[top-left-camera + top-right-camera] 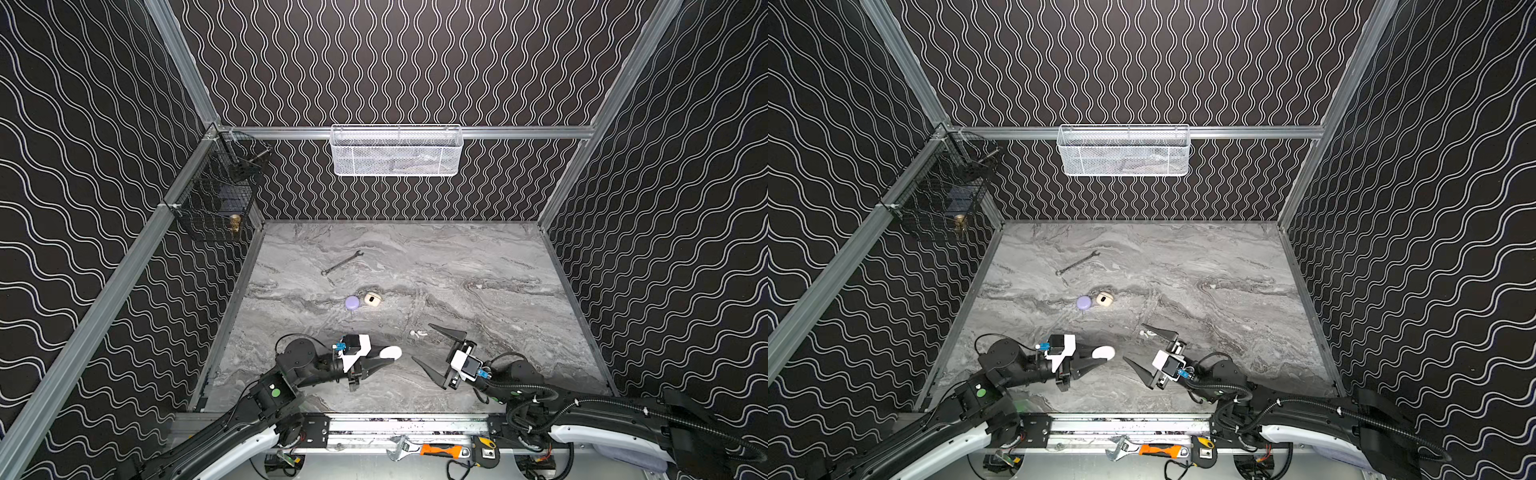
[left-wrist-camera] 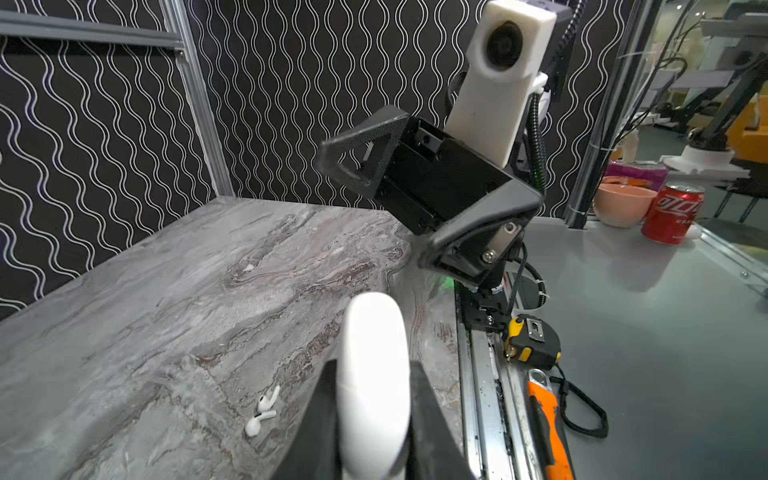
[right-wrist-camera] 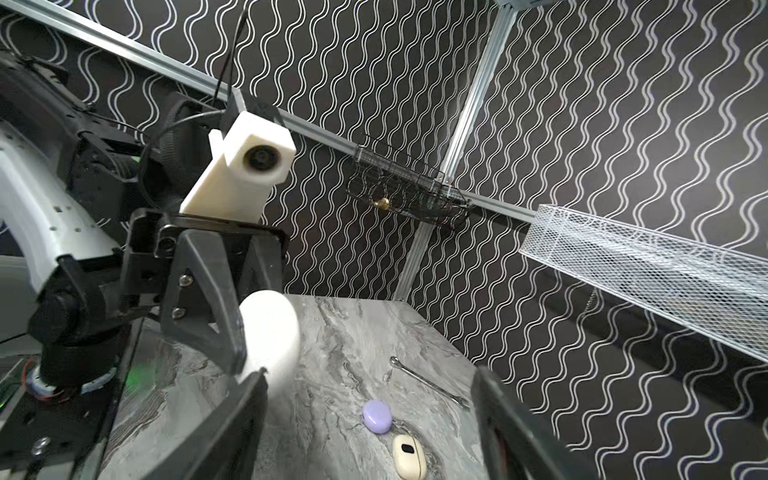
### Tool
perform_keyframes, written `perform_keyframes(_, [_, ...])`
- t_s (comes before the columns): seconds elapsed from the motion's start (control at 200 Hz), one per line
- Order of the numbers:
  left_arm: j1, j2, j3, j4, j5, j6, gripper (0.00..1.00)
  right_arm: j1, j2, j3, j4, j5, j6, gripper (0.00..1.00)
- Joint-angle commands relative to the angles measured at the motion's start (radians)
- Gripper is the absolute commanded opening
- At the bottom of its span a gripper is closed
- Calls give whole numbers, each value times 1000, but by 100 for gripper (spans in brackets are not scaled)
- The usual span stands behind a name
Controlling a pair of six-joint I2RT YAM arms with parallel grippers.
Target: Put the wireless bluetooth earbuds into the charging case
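Risks: white charging case [image 1: 390,353] appears lid-shut, so insertion judged blocked until opened; slip possible, as only one end is pinched by left gripper [image 1: 380,360]. Tiny white earbuds [image 1: 418,333] easily flicked across tabletop [image 1: 498,270] by a misaimed pinch.

Pose: left arm held well above the table, fingers clamped on case. Right gripper [image 1: 422,342] spread wide, empty, earbuds lying well below its far fingertip.

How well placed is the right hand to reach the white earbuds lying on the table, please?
Probably yes: the right hand stands open high above the earbuds, which lie uncovered on the table with nothing in between.
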Motion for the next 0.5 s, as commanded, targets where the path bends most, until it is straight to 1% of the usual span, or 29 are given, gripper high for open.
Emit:
perform_keyframes(0.0, [0, 26, 9, 55, 43, 35, 0, 0, 19, 40, -72, -62, 21, 77])
perform_keyframes(0.105, [0, 46, 15, 54, 48, 37, 0, 0, 39, 44, -51, -56, 31, 77])
perform_keyframes(0.275, [0, 47, 18, 52, 55, 36, 0, 0, 75, 55, -32, -85, 39, 76])
perform_keyframes(0.375, [0, 46, 20, 48, 55, 36, 0, 0, 119, 77, -32, -52, 37, 75])
perform_keyframes(0.49, [0, 47, 23, 44, 63, 36, 0, 0, 146, 89, -5, 17, 51, 73])
